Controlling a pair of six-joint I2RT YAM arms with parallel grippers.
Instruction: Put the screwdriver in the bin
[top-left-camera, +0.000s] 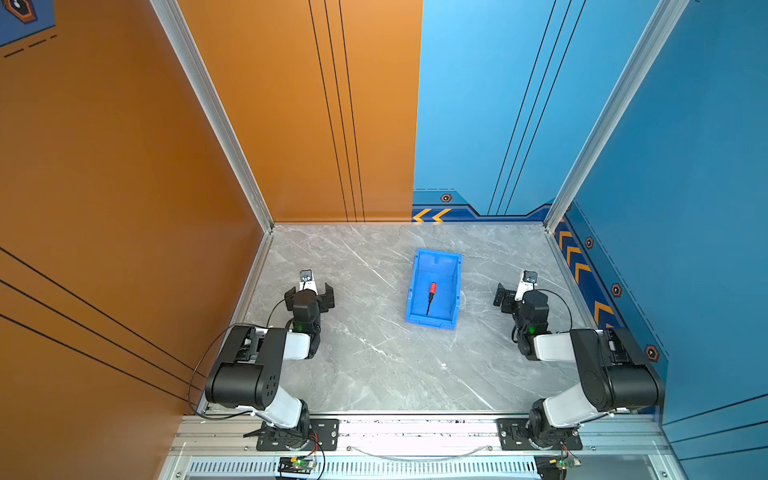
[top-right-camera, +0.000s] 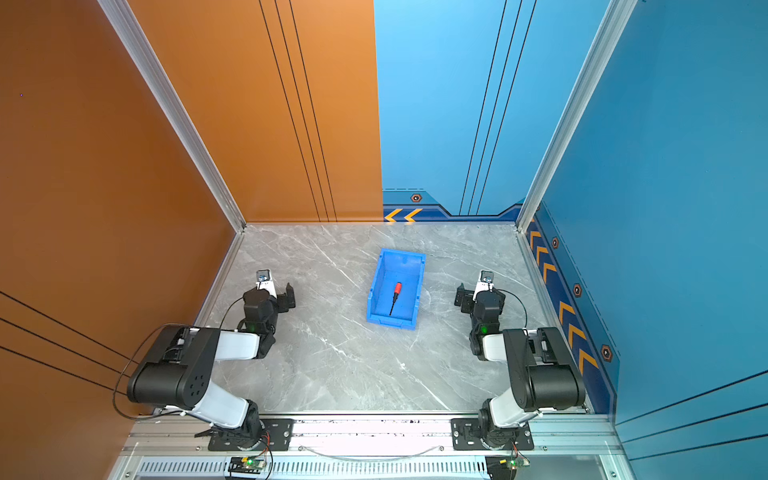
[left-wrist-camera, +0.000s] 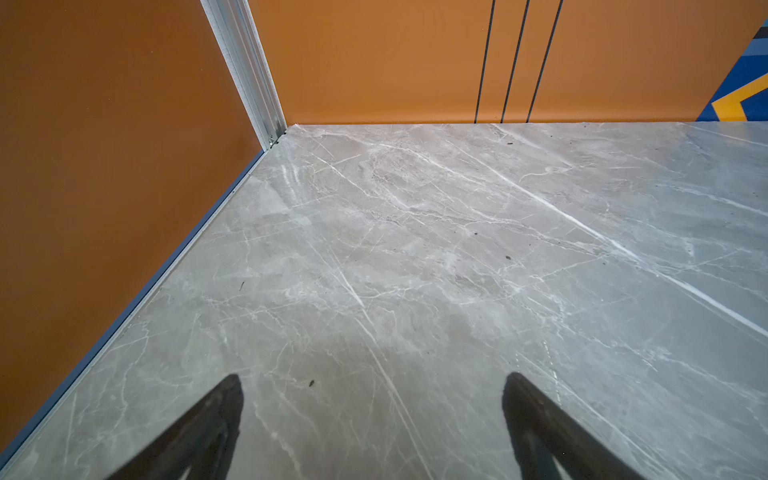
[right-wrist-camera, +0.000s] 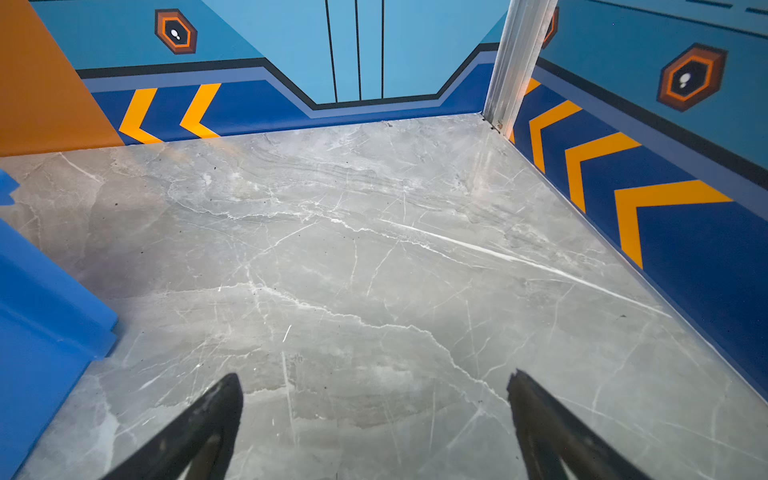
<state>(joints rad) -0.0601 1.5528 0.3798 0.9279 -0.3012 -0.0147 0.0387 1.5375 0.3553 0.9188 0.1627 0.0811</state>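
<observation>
**Flanking a loaded bin: what a stray move is risking**

Nearest the arm bases, the marbled surface (top-left-camera: 374, 365) is carrying nothing the task needs. Farther in, the bin (top-left-camera: 430, 323) is sitting mid-surface with its lowered front lip facing the arms. The screwdriver (top-left-camera: 431, 297) is lying on the bin's floor, shaft tip pointing toward that lip and red handle toward the far wall, so the task is looking complete.

Level with the bin's middle, the left claw (top-left-camera: 310, 293) and the right claw (top-left-camera: 521, 296) are hanging over the surface on either side. Each is holding its jaws spread and pinching nothing; both wrist views are showing only marble between the fingertips (left-wrist-camera: 232, 386).

The hazard is lying in further motion. The right claw is sitting the nearer of the two to the bin, so a sideways swing is likely to skew it. A shove on the far wall, or a tilt, is risking the shaft sliding out over the low lip.
</observation>
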